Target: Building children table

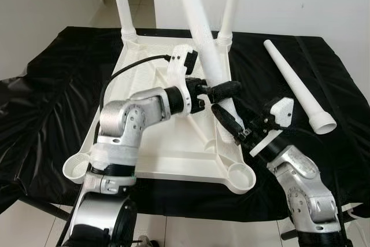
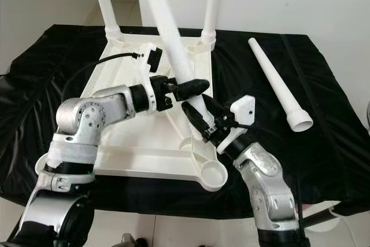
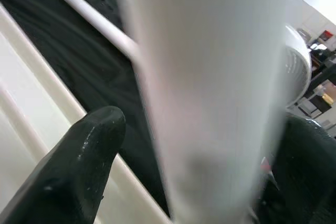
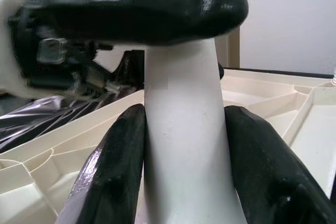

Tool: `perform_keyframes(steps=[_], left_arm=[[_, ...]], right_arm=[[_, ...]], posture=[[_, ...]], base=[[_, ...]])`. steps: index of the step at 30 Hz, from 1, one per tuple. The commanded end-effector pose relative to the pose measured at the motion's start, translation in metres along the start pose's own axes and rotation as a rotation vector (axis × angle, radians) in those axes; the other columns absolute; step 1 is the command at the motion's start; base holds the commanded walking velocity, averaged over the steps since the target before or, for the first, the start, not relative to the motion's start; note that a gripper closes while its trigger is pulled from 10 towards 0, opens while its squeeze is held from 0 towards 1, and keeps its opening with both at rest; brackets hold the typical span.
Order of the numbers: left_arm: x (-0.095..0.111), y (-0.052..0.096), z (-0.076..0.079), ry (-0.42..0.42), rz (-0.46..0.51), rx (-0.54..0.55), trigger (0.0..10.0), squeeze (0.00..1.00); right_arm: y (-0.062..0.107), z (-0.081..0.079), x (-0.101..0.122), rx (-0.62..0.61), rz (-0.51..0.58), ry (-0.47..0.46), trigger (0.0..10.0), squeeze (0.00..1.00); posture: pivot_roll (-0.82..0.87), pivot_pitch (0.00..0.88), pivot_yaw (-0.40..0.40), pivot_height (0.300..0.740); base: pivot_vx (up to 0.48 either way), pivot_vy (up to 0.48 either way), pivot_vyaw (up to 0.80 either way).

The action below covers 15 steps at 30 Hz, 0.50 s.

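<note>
Right gripper clamped on one white table leg [image 1: 203, 39], tilted, its long axis leaning up and away from the robot toward its left. Left gripper [image 1: 222, 91] open around the leg from the left; right gripper [image 1: 228, 121] closed around it just below, nearer the foot. Upturned white tabletop [image 1: 144, 85] beneath, on a black cloth [image 1: 46, 85]; open corner socket [image 1: 240, 176] nearest the right arm. Spare leg [image 1: 298, 85] lying apart to the right. No readable writing anywhere.
</note>
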<state>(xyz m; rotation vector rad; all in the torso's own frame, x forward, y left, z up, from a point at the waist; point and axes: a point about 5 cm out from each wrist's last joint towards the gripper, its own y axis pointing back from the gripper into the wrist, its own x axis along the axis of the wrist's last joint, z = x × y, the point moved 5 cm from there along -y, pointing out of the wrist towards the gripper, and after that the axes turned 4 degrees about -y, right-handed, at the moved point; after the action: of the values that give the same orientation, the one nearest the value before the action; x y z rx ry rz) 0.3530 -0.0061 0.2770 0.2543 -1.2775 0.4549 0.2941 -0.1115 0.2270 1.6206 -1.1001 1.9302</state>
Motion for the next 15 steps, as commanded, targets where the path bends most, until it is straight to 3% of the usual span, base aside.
perform_keyframes(steps=[1,13,14,15], left_arm=[[0.002,0.001,-0.003,0.007,0.002,-0.005,10.0,0.00],[0.019,0.003,-0.006,-0.023,0.026,-0.013,10.0,0.00],[0.019,0.004,-0.005,-0.021,0.027,-0.022,7.6,0.00],[0.019,0.004,-0.005,-0.021,0.027,-0.022,7.6,0.00]], right_arm=[[0.001,-0.011,0.000,0.028,-0.002,-0.001,10.0,0.00],[0.018,-0.019,-0.012,-0.016,-0.049,-0.011,10.0,0.00],[0.021,-0.021,-0.014,-0.029,-0.056,-0.016,10.0,0.00],[0.021,-0.021,-0.014,-0.029,-0.056,-0.016,10.0,0.00]], posture=[[-0.06,0.115,0.067,0.740],[-0.07,0.107,0.069,0.740],[-0.07,0.106,0.069,0.740],[-0.07,0.106,0.069,0.740]], base=[[0.000,0.000,0.00],[0.000,0.000,0.00],[0.000,0.000,0.00],[0.000,0.000,0.00]])
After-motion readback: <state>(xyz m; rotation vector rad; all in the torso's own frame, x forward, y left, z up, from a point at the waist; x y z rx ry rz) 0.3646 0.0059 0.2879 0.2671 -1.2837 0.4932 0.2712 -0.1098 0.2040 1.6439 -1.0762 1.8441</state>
